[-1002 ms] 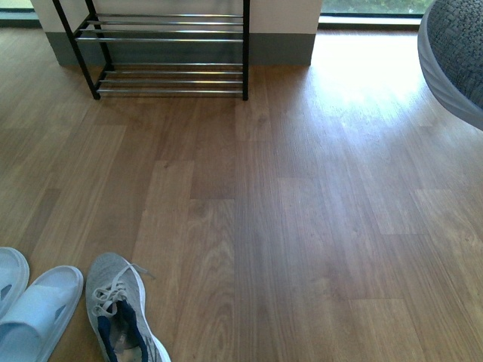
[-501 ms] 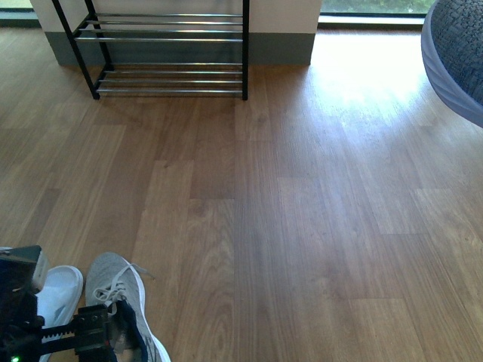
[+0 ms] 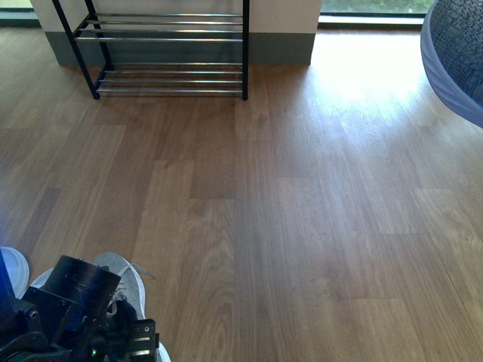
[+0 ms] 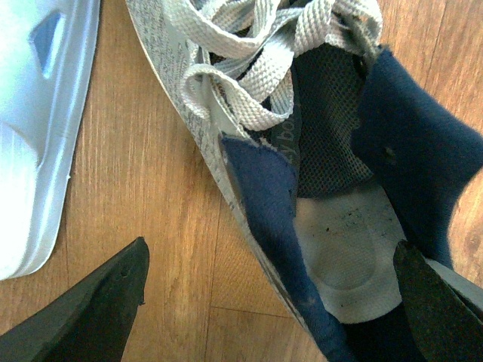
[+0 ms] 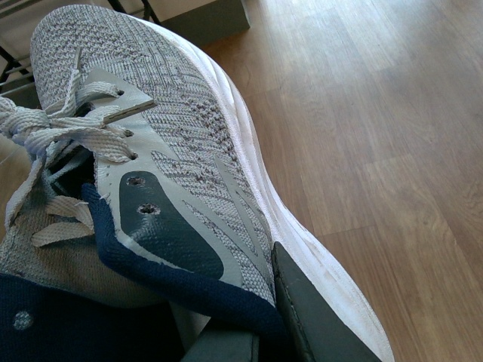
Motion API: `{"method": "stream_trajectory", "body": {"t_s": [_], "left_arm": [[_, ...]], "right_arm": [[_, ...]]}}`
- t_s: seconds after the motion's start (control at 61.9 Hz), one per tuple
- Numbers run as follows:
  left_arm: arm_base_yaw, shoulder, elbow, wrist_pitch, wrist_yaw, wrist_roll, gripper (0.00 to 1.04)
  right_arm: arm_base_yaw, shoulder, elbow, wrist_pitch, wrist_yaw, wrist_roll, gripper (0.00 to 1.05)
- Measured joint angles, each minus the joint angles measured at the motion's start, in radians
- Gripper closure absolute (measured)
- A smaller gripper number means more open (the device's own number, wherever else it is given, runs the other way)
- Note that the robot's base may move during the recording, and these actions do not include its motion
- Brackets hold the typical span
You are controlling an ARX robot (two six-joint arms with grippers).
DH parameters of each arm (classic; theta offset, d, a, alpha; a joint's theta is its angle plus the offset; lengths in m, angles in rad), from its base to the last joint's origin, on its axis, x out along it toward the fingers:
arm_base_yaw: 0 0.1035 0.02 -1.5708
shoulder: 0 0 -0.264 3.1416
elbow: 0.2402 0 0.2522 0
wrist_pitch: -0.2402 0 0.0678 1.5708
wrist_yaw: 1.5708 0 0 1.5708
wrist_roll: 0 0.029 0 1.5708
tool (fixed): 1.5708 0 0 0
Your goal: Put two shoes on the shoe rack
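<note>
One grey knit sneaker (image 4: 249, 68) lies on the wood floor with its navy collar open toward my left wrist camera. My left gripper (image 4: 272, 253) hangs open just above its heel. One dark finger (image 4: 90, 309) is over bare floor and the other finger (image 4: 434, 302) is over the far side of the collar. In the front view my left arm (image 3: 75, 317) hides most of this sneaker (image 3: 128, 275). My right gripper (image 5: 256, 324) is shut on the second sneaker (image 5: 181, 143) at its collar, held in the air at the upper right (image 3: 456, 53). The shoe rack (image 3: 170, 53) stands empty at the far wall.
A pair of white slippers (image 3: 11, 264) lies just left of the floor sneaker, and one slipper (image 4: 38, 113) sits close beside my left finger. A grey skirting (image 3: 279, 49) runs behind the rack. Wood floor (image 3: 302, 211) stretches between me and the rack.
My left arm has come into the front view at the lower left and moved over the floor sneaker, covering most of it. The held sneaker at the upper right has barely shifted.
</note>
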Motion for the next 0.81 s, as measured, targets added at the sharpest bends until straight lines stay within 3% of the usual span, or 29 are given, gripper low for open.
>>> {"method": "stream_trajectory", "body": {"t_s": [0.21, 0.436, 0.566, 0.695, 0.808], "left_arm": [[0.0, 0.072, 0.101, -0.059, -0.018, 0.0, 0.09], [0.01, 0.138, 0.231, -0.158, -0.104, 0.0, 0.11], [0.016, 0.163, 0.284, -0.195, -0.107, 0.003, 0.29], [0.034, 0.187, 0.334, -0.209, -0.11, 0.03, 0.57], [0.051, 0.192, 0.343, -0.208, -0.12, 0.029, 0.72]], "right_arm": [[0.0, 0.0, 0.0, 0.0, 0.0, 0.0, 1.03], [0.0, 0.0, 0.0, 0.0, 0.0, 0.0, 1.03], [0.0, 0.0, 0.0, 0.0, 0.0, 0.0, 1.03], [0.0, 0.0, 0.0, 0.0, 0.0, 0.0, 1.03], [0.0, 0.0, 0.0, 0.0, 0.0, 0.0, 1.03]]}}
